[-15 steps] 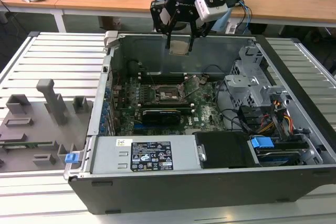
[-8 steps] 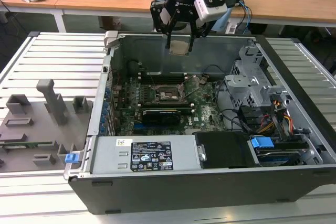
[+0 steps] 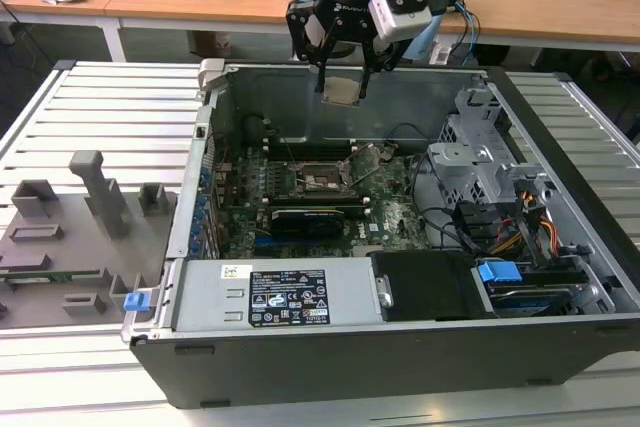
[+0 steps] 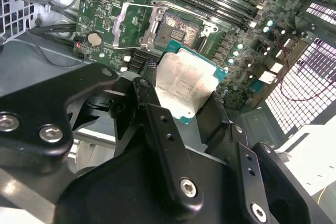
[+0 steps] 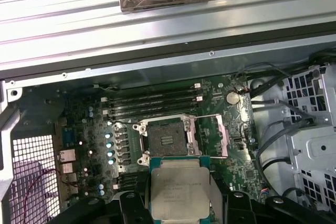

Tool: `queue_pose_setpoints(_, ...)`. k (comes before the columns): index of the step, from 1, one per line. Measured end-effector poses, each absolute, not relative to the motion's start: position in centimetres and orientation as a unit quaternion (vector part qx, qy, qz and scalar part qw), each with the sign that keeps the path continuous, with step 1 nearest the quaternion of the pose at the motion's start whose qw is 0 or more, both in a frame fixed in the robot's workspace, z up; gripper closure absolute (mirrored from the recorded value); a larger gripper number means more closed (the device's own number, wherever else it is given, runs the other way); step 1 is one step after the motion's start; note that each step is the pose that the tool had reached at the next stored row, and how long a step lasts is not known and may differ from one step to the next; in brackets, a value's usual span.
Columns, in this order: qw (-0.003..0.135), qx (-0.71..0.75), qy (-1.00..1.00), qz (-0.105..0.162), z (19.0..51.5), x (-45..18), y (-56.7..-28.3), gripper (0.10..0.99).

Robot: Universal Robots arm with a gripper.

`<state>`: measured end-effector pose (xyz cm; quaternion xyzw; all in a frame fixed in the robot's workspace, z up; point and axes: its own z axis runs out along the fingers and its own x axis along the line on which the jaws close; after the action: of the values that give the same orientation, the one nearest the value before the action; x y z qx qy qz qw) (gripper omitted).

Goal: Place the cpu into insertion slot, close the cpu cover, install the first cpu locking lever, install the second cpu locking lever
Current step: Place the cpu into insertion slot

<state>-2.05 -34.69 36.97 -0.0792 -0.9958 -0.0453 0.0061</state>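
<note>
The cpu (image 4: 184, 90) is hanging clamped in the gripper (image 3: 343, 93), well apart from the open insertion slot (image 5: 167, 140), its placing likely demanding square alignment.

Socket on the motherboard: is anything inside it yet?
Nothing. The socket shows its bare contact bed. The cpu hangs gripped in the gripper, clear of the socket, and hides the board right beside it in the first wrist view.
</note>
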Motion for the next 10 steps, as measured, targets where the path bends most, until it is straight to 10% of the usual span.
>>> queue_pose_setpoints(10,0.005,-0.094,-0.995,-0.045,36.97,-2.05,-34.69,0.545)
